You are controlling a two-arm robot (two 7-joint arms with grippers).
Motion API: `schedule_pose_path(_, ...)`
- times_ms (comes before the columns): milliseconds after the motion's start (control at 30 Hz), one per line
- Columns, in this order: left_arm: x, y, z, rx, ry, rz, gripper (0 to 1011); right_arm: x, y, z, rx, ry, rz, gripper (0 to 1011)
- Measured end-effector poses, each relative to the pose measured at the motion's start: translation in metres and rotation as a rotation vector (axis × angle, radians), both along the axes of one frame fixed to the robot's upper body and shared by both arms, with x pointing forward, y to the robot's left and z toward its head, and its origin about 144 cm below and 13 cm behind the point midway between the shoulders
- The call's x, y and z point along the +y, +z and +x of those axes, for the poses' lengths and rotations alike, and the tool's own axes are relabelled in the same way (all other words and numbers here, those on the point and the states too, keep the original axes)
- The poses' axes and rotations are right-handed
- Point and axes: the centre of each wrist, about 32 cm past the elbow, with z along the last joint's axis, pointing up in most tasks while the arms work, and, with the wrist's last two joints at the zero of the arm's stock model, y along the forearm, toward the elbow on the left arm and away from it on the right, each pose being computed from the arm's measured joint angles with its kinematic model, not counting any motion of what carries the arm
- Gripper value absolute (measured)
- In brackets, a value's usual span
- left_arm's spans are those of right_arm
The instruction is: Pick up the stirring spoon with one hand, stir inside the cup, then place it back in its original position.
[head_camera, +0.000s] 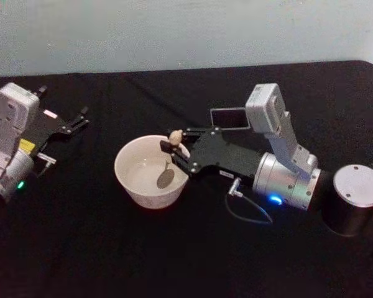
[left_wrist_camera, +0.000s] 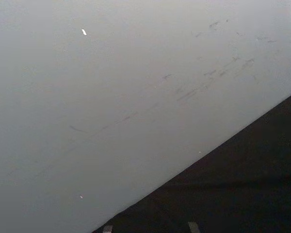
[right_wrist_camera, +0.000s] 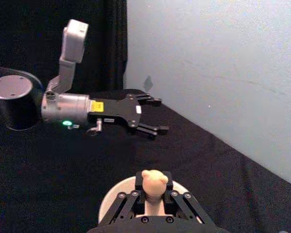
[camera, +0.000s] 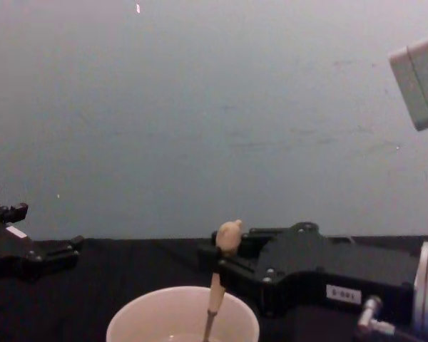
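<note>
The cream-white cup (head_camera: 132, 180) stands mid-table. My right gripper (head_camera: 172, 149) reaches over the cup's right rim and is shut on the stirring spoon (head_camera: 174, 135), just under its beige knob. The spoon leans down into the cup, its metal bowl low inside. In the right wrist view the knob of the spoon (right_wrist_camera: 153, 180) sticks up between the gripper's fingers, above the cup (right_wrist_camera: 111, 204). From the chest, the spoon (camera: 215, 288) dips into the cup (camera: 135, 320) beside the right gripper (camera: 220, 265). The dark square holder (head_camera: 230, 118) stands behind the right gripper. My left gripper (head_camera: 63, 105) rests open at the far left.
Black cloth covers the table (head_camera: 81, 248), and a pale wall runs close behind it. The right arm's wrist and a loose cable loop (head_camera: 248, 211) lie right of the cup. The idle left gripper (right_wrist_camera: 159, 115) also shows, fingers apart, in the right wrist view.
</note>
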Motion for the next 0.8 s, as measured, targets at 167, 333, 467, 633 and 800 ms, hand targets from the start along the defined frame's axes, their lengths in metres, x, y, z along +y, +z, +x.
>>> schedule_pose_path(167,0.0,0.0,0.0,0.0,0.0,0.0,1001,0.003,0.0,-0.003,0.004,0.018,0.002,199)
schedule_pose_path(333,0.0,0.0,0.0,0.0,0.0,0.0,1001,0.01,-0.001,-0.003,0.007,0.033,0.008,198)
schedule_pose_path(467,0.0,0.0,0.0,0.0,0.0,0.0,1001,0.016,-0.002,0.0,0.012,0.036,0.005,199)
schedule_pose_path(633,0.0,0.0,0.0,0.0,0.0,0.0,1001,0.024,-0.006,0.006,0.013,0.029,-0.009,199)
schedule_pose_path(800,0.0,0.0,0.0,0.0,0.0,0.0,1001,0.028,-0.007,0.012,0.01,0.016,-0.014,199)
